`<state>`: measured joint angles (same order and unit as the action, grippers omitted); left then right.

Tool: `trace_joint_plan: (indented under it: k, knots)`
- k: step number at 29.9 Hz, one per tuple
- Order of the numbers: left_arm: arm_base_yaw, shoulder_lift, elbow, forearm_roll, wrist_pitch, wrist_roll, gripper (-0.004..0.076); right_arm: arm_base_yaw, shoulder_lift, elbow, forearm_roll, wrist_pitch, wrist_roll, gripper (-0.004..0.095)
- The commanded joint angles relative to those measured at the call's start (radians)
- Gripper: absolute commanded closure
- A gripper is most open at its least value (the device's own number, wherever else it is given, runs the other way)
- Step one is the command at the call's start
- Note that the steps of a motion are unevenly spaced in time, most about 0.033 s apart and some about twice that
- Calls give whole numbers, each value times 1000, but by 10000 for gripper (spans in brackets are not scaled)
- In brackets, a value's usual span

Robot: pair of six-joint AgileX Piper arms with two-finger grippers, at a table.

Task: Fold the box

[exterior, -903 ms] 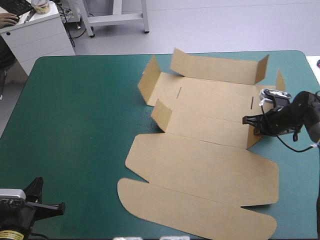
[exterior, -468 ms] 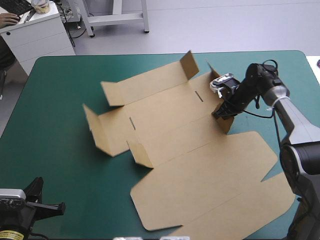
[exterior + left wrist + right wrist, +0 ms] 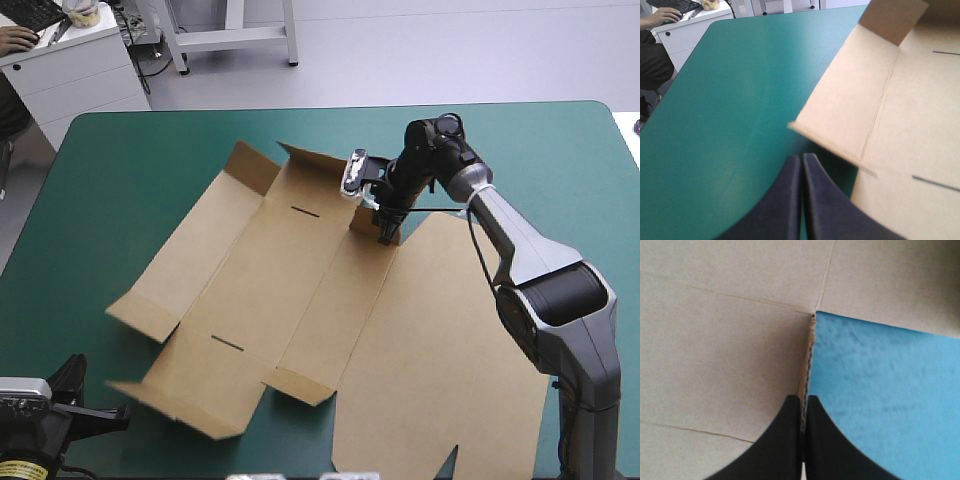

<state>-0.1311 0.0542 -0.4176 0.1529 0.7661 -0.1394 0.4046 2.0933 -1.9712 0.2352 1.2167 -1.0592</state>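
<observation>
Since the earlier frames the box (image 3: pixel 290 270) had swung round on the table (image 3: pixel 130 180) by a little less than a quarter turn. The right gripper (image 3: pixel 385 228) had travelled with it from the right edge to the middle of the far half.

We saw the brown sheet lying open, mostly flat, across the centre and the near right of the teal-green cover. Its long axis ran on a slant from the left side to the near right corner. The narrow wall strip was at the left end. The broad lid panel pointed to the near right, reaching the near edge. Its fold lines ran from the far side down toward the near left. Small end flaps stood tilted up at the far and near ends.

The right gripper (image 3: pixel 804 407) was all but closed, pinching the thin edge of a raised flap of the box (image 3: pixel 730 355) between its black fingers, the cover (image 3: pixel 880 390) beside it.

The left gripper (image 3: pixel 120 412) sat at the near left corner, fingers pressed together and holding nothing. From its wrist, the left gripper (image 3: pixel 801 167) had a lifted corner flap of the box (image 3: pixel 910 115) just ahead of it.
</observation>
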Motion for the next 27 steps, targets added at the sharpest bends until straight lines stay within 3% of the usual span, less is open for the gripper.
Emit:
trace_joint_plan:
  k: [1,9,12,16,19,22,24,27]
  knots:
    - [1,22,-20,0,-69,-8,734,50,-48,-33,47,-27,-171,928]
    - [1,22,-20,0,-69,-8,734,79,-27,-33,116,-96,-205,880]
    - [1,22,-20,0,-69,-8,734,79,-25,-33,112,-103,-183,701]
    - [1,22,-20,0,-69,-8,734,79,-25,-41,112,-104,-90,310]
    - [1,22,-20,0,-69,-8,734,79,-27,-75,109,-49,14,141]
    - [1,22,-20,0,-71,-8,734,79,-27,-134,80,39,174,141]
    - [1,22,-20,0,-71,-8,734,79,-32,-174,21,36,335,163]
    - [1,22,-20,0,-71,-8,734,79,-44,-230,-65,36,505,270]
